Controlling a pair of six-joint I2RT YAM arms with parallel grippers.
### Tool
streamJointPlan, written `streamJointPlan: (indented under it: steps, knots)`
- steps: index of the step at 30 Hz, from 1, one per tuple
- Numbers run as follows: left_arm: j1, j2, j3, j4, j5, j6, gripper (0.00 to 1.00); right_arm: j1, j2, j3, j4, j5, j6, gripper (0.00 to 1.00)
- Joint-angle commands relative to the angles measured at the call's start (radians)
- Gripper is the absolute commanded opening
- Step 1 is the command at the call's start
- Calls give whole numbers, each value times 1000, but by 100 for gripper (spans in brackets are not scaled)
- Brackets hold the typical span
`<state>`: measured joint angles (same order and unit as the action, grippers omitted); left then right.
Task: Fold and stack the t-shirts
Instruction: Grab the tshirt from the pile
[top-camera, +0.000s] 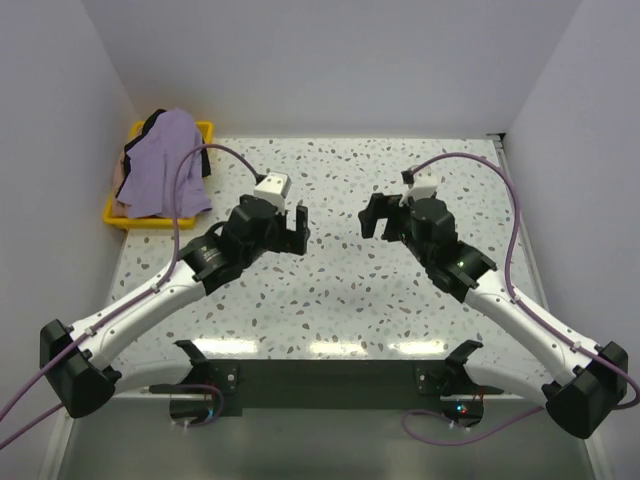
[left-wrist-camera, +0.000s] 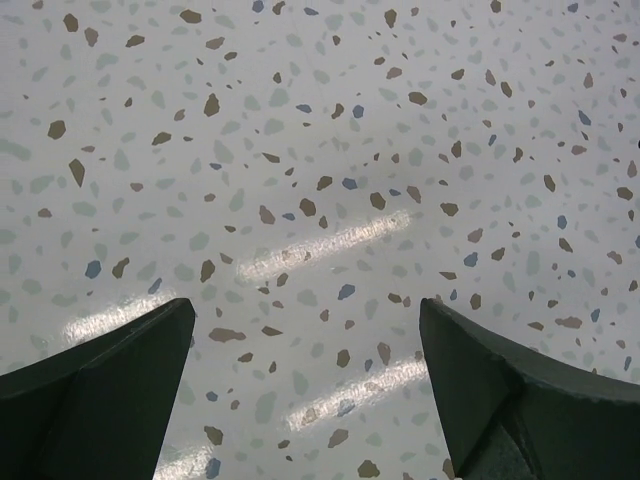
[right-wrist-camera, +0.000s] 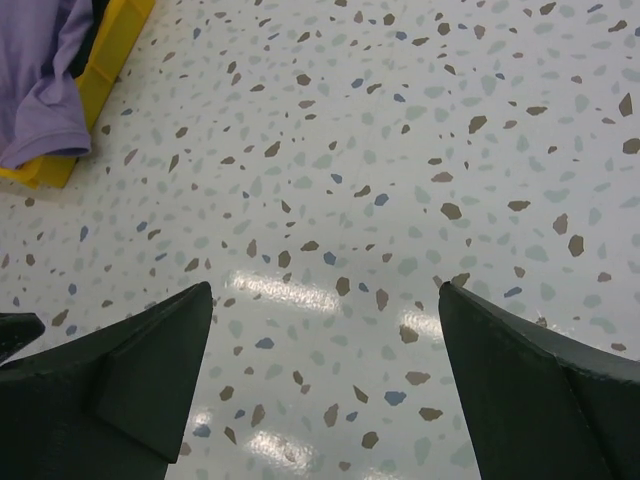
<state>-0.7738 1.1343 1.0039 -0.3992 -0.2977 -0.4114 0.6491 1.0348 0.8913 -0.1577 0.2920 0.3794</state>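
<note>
The lavender-purple t-shirt (top-camera: 168, 162) lies crumpled on top of the yellow tray (top-camera: 204, 130) at the far left. A black t-shirt (top-camera: 139, 143) and a bit of pale pink cloth (top-camera: 119, 176) peek out under it. The purple shirt also shows in the right wrist view (right-wrist-camera: 45, 80), hanging over the tray's edge (right-wrist-camera: 110, 60). My left gripper (top-camera: 296, 229) is open and empty over the table's middle. My right gripper (top-camera: 374, 217) is open and empty, facing the left one. Both wrist views show spread jaws with only tabletop between them.
The speckled terrazzo tabletop (top-camera: 340, 290) spans the view, with white walls on three sides. Purple cables loop over both arms. The arm bases sit at the near edge.
</note>
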Motion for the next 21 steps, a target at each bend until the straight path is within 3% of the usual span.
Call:
streamJointPlan:
  steps: [1, 10, 13, 16, 21]
  knots:
    - [-1, -10, 67, 3, -67, -26, 100, 0, -19, 23, -9, -10, -25, 99]
    - [57, 41, 180, -53, -247, -53, 100, 0, -15, 50, -72, -59, -59, 99]
    - [262, 87, 272, -62, -222, -64, 100, 0, 8, 69, -98, -86, -56, 99]
    - [396, 137, 355, -66, -221, -81, 99, 1, 19, 64, -100, -120, -50, 99]
    - [665, 243, 386, 14, -291, -116, 95, 0, 34, 63, -94, -185, -33, 98]
